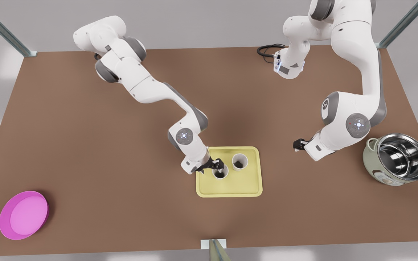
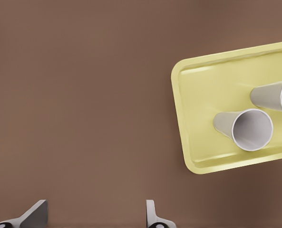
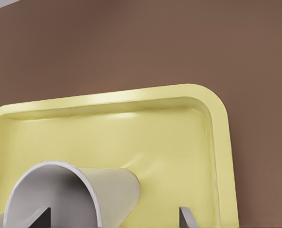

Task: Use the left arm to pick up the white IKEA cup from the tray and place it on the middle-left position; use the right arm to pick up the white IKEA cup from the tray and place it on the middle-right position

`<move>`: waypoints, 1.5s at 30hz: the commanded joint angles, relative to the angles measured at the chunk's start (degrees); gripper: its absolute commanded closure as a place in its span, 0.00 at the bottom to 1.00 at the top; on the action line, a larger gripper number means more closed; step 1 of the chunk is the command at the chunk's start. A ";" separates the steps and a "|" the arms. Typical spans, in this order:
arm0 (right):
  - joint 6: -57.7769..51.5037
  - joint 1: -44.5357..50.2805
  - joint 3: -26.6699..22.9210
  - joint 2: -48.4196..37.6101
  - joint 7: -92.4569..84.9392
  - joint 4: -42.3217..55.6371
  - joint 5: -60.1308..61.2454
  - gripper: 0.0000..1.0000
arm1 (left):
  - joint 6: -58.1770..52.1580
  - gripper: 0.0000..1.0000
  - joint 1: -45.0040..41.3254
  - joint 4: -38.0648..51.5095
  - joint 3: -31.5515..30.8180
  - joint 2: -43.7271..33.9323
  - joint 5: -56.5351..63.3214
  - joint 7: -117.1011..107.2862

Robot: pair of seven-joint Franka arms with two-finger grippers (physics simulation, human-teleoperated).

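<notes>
In the front view, the tray (image 1: 230, 189) sits near the middle of the brown surface (image 1: 85, 145), a little toward the near edge. Two white cups stand on it. The right end effector (image 1: 217, 165) is low over the tray's edge on the front view's left, at the rim of the nearer cup (image 1: 220, 173). The other cup (image 1: 240, 161) stands just beside it. The left end effector (image 1: 298, 144) hangs above bare surface on the front view's right, well apart from the tray. There is open brown surface on both sides of the tray. A magenta dish (image 1: 24, 214) sits at the near corner on the front view's left, and a steel pot (image 1: 399, 159) sits by the edge on the front view's right.

In the left wrist view, the left end effector (image 2: 93, 218) has its fingers spread wide with nothing between them. The tray (image 2: 202, 95) and both cups lie off to one side, past a broad stretch of bare surface.

In the right wrist view, the right end effector (image 3: 114, 218) is spread wide, with a cup (image 3: 74, 194) between its fingers. I cannot tell whether they touch it. The tray's raised rim (image 3: 221, 142) curves round just beyond.
</notes>
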 commanded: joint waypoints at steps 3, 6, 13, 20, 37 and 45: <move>1.02 0.19 -0.08 0.70 9.49 0.04 -0.09 0.10 | 0.02 0.00 0.00 0.02 -0.10 -0.03 0.13 -0.02; 0.94 0.10 -0.08 0.70 9.49 0.05 -0.09 0.61 | 0.02 0.00 -0.09 0.11 -0.01 -0.03 0.13 -0.02; 0.94 -1.04 -0.52 0.70 9.23 -0.13 -0.09 0.67 | -0.69 0.00 -0.26 0.20 0.34 -1.52 0.49 -1.78; 0.23 -3.06 -0.79 -2.81 9.93 -0.13 0.79 0.79 | 0.02 0.00 0.09 0.37 0.69 -1.08 0.05 -1.69; -20.52 -35.76 0.53 -29.88 -53.79 -31.76 -2.64 0.82 | 0.98 0.00 -10.46 1.87 -0.27 0.41 -1.36 -19.97; 0.15 -36.46 0.44 -31.47 -46.76 -46.98 -2.38 0.82 | 4.85 0.00 -13.45 1.78 -1.41 2.34 -1.71 -20.50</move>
